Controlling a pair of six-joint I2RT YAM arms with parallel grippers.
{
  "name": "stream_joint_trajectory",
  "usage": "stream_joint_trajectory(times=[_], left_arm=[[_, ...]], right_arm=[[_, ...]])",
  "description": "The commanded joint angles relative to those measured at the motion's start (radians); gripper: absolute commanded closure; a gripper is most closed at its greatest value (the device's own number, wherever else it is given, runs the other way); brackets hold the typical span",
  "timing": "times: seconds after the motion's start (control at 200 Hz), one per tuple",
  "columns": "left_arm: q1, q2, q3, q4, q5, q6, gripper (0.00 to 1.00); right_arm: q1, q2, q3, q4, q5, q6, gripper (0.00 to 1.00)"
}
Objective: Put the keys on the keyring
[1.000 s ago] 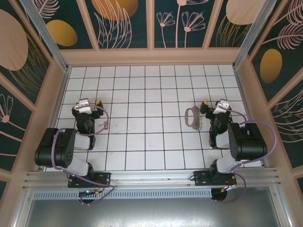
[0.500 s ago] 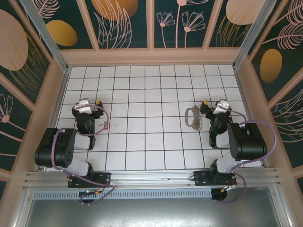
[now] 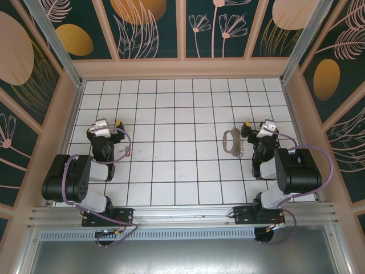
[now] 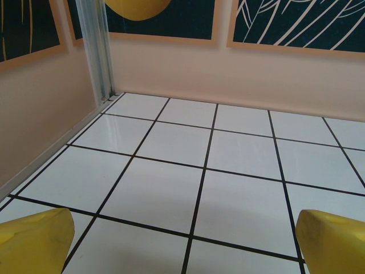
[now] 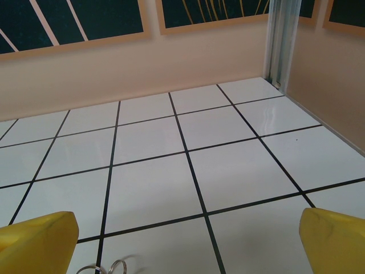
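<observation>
While both arms sit folded close to their bases, I record from the overhead view that the left gripper [image 3: 108, 124] and the right gripper [image 3: 258, 124] are low over the tiled floor [image 3: 182, 108], each with nothing in its grasp. The keyring [image 3: 229, 140] lies flat on the floor just left of the right gripper. The small metal rings along its right edge are part of it. A tiny red-headed piece [image 3: 128, 152] lies near the left arm, well apart from the keyring. Left wrist view: the left gripper [image 4: 182, 251] has its yellow fingertips [image 4: 34, 242] at the far bottom corners, jaws spread wide over bare tiles. Right wrist view: the right gripper [image 5: 185, 245] is likewise spread wide and grasps nothing. A thin silvery loop [image 5: 105, 267] shows at the bottom edge near its left fingertip; it is part of the keyring.
</observation>
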Motion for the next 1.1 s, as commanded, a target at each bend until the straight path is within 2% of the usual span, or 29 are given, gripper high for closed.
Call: stream_joint_trajectory(times=[0.0, 0.28, 0.355, 0.405, 0.51, 0.611, 0.771, 0.931, 1.091], left_arm=[[0.007, 0.001, 0.005, 0.025, 0.015, 0.015, 0.01], [0.007, -0.004, 0.001, 0.029, 0.015, 0.015, 0.01], [0.007, -0.015, 0.007, 0.015, 0.021, 0.019, 0.01], [0.007, -0.049, 0.038, -0.065, 0.039, 0.028, 0.01], [0.006, -0.135, 0.182, -0.406, 0.013, -0.001, 0.01], [0.002, -0.205, 0.242, -0.545, 0.023, -0.080, 0.01], [-0.035, -0.279, 0.353, -0.752, 0.099, -0.162, 0.01], [-0.073, -0.328, 0.400, -0.826, 0.203, -0.245, 0.01], [-0.126, -0.340, 0.446, -0.885, 0.298, -0.285, 0.01]], right_arm=[[0.005, 0.006, 0.005, 0.036, 0.022, 0.016, 0.01], [0.005, 0.005, 0.004, 0.039, 0.025, 0.016, 0.01], [0.025, 0.001, -0.004, 0.054, 0.124, 0.023, 0.01], [0.034, -0.006, -0.018, 0.078, 0.131, 0.014, 0.01], [0.067, -0.007, -0.059, 0.163, 0.150, -0.024, 0.01], [0.075, -0.007, -0.081, 0.208, 0.152, -0.032, 0.01], [0.055, -0.018, -0.032, 0.101, 0.127, -0.010, 0.01], [-0.009, -0.043, 0.040, -0.068, 0.011, 0.031, 0.01], [-0.007, -0.129, 0.176, -0.370, -0.007, 0.017, 0.01]])
